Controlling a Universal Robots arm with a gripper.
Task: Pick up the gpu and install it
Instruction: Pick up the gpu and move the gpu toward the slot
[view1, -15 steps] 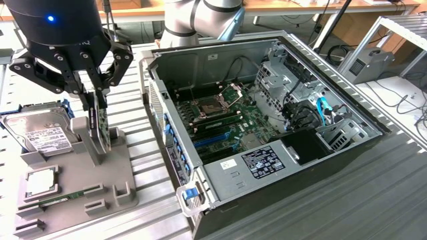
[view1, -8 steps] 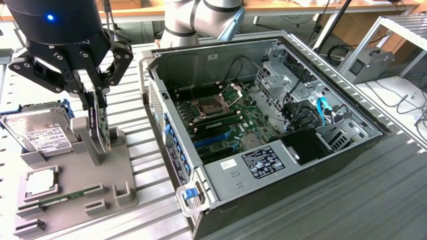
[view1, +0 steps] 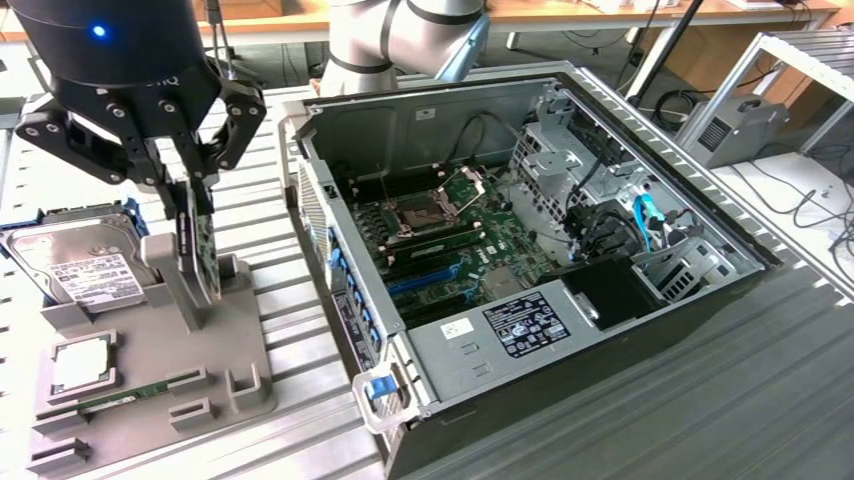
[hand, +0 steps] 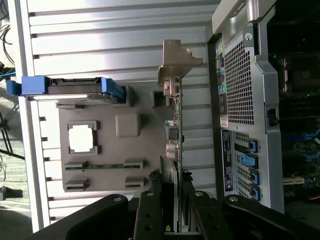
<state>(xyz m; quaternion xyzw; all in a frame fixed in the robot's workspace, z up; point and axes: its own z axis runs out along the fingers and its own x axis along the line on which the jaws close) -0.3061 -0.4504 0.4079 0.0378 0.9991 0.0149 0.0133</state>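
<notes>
**Tool clamped on graphics card, card lifted out of holder**

The tool (view1: 187, 200) (hand: 171, 202) hangs over the grey holder tray (view1: 160, 350) (hand: 150, 150) at the exterior view's left. Its two black fingers (view1: 171, 190) (hand: 150, 210) straddle the graphics card (view1: 203, 255) (hand: 176, 125), one on each face. They look pressed against it, so the tool is grasping the card near its top edge.

The card stands upright and edge-on, its lower edge hanging free above the tray. In the wrist view its silver end bracket (hand: 175, 62) is at the end far from the fingers.

On the tray:
- a hard drive (view1: 80, 265) (hand: 75, 86) with a white label and blue side rails
- a square processor chip (view1: 83, 365) (hand: 81, 138) in its pocket
- a narrow memory stick (view1: 120, 397) (hand: 105, 165) standing on its edge

The tray sits on a slatted metal table (view1: 280, 200) (hand: 110, 40).

An open computer case (view1: 667, 330) (hand: 240, 100) lies just beside the tray, toward the exterior view's right, with the motherboard (view1: 454, 240) exposed. The card is outside the case.
</notes>
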